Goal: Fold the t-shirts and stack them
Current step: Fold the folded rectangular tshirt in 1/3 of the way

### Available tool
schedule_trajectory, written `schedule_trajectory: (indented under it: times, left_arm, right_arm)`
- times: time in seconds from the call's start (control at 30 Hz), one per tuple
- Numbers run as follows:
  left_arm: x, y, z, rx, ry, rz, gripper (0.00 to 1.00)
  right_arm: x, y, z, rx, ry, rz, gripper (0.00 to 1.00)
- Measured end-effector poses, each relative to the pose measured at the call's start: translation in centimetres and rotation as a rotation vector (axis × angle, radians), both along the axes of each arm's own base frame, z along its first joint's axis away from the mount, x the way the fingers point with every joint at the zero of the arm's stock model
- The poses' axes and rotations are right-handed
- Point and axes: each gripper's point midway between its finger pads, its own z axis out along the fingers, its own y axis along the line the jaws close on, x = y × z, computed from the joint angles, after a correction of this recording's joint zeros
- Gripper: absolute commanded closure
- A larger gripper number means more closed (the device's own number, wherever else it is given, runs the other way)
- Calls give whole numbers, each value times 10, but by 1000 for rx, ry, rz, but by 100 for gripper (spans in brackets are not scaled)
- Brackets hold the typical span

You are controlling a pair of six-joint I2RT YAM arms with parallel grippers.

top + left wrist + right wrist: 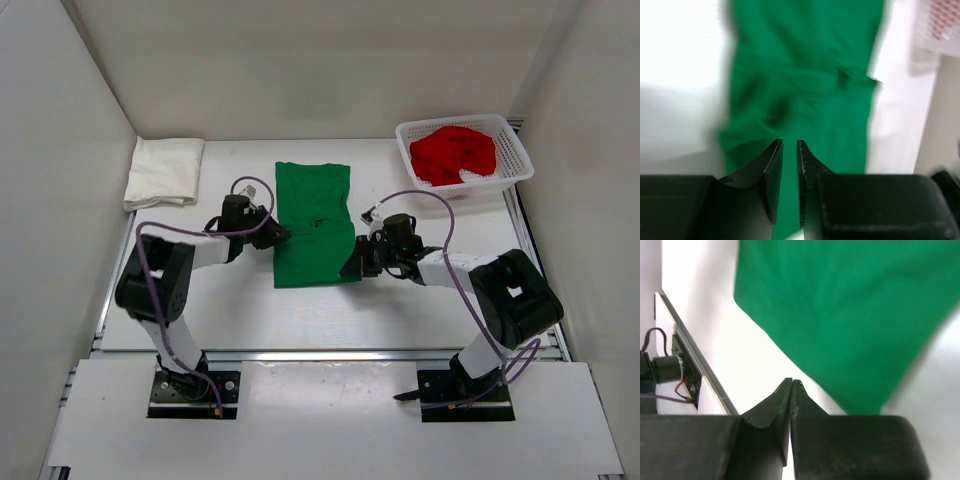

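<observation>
The bright green t-shirt (313, 222) lies flat mid-table, folded into a long strip. My left gripper (278, 234) is low at its left edge. In the left wrist view the left gripper (790, 142) has its jaws a narrow gap apart over the green cloth (800, 75), holding nothing. My right gripper (352, 266) is by the shirt's near right corner. In the right wrist view the right gripper (791, 381) is shut and empty over bare table beside the green cloth (850, 305). The cream-white t-shirt (165, 170) lies folded at the back left. The red t-shirt (455, 152) is bunched in the basket.
A white mesh basket (517, 152) stands at the back right corner. White walls close in the table on the left, back and right. A metal rail (695, 365) with wiring runs along the table's near edge.
</observation>
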Motion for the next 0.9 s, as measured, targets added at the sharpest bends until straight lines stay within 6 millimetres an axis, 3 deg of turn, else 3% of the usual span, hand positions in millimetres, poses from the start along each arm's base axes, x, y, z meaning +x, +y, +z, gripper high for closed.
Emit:
schedule_trajectory:
  times: [0.13,0.33,0.43,0.57,0.8,0.9]
  left_arm:
    - [16,20,-40,-24,118,46,72]
    - [48,29,-31,-51,83,79,71]
    - [50,29,-29,-78,78,81,66]
    - [29,31,-18,-102,69,86,62]
    - [-19,38,54,-46,-143,86,59]
    - [-44,46,44,11,-151,82,55]
  right_arm:
    - [-10,-11,-10,-4,28,-20,100]
    - [-20,-34,-32,-4,87,-88,100]
    - [-23,-37,-36,-8,103,-97,100]
    - [-24,-35,-30,-1,85,-90,100]
    - [-11,-25,8,45,-26,-75,99]
    - [3,-16,9,48,-36,-69,100]
